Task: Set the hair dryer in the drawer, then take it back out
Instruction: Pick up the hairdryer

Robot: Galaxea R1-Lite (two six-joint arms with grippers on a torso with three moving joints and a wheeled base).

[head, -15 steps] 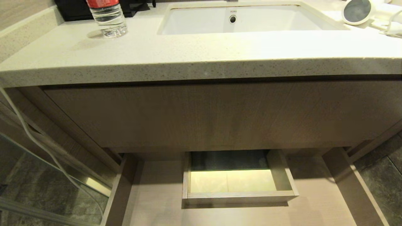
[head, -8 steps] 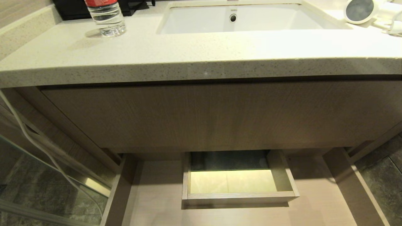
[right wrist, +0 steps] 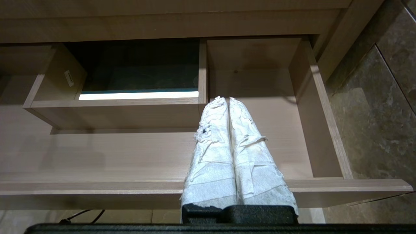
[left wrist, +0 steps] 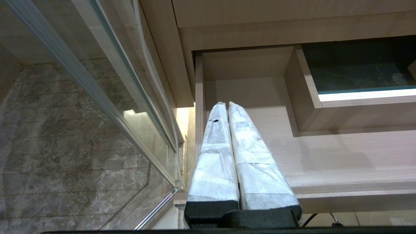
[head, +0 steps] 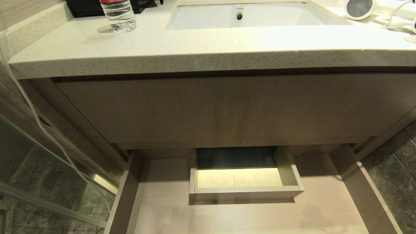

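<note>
A water bottle (head: 119,16) stands at the worktop's (head: 195,48) far left, the sink (head: 247,16) mid-way, the hair dryer (head: 373,9) lying far right. Below, the drawer (head: 162,211) stands pulled open. The left gripper (left wrist: 226,105) and right gripper (right wrist: 224,100) hover above it, jaws pressed together, holding nothing.

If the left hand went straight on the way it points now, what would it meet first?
Most likely the wooden floor of the open drawer, near its back wall. The shut left hand points into the drawer's left section, beside the inner box; depth is uncertain.
</note>
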